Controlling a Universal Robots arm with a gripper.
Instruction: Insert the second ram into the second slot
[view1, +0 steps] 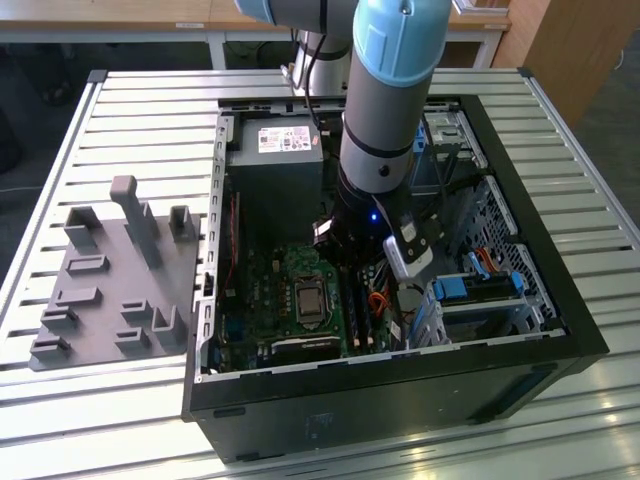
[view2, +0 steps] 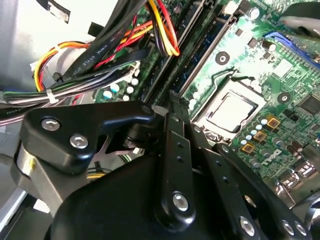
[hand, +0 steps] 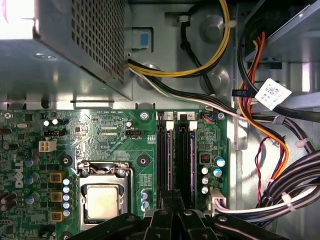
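My gripper (view1: 372, 262) is down inside the open computer case (view1: 520, 375), over the motherboard (hand: 107, 145). In both wrist views its black fingers (hand: 166, 212) are drawn together, tips just above the near end of the memory slots (hand: 175, 160) beside the processor socket (hand: 102, 200). Dark sticks stand in the slots; one with a dark-blue edge, the second ram (hand: 191, 157), runs along the side nearest the cables. The fingertips pinch no stick; I cannot tell whether they touch one. The slots (view2: 197, 47) run straight away from the fingertips.
A grey power-supply box (view1: 275, 165) fills the case's far corner. Bundled cables (hand: 280, 195) run beside the slots. Blue drive-bay clips (view1: 470, 290) sit at the exterior view's right. A grey parts fixture (view1: 115, 275) lies on the slatted table (view1: 60, 150) at the exterior view's left.
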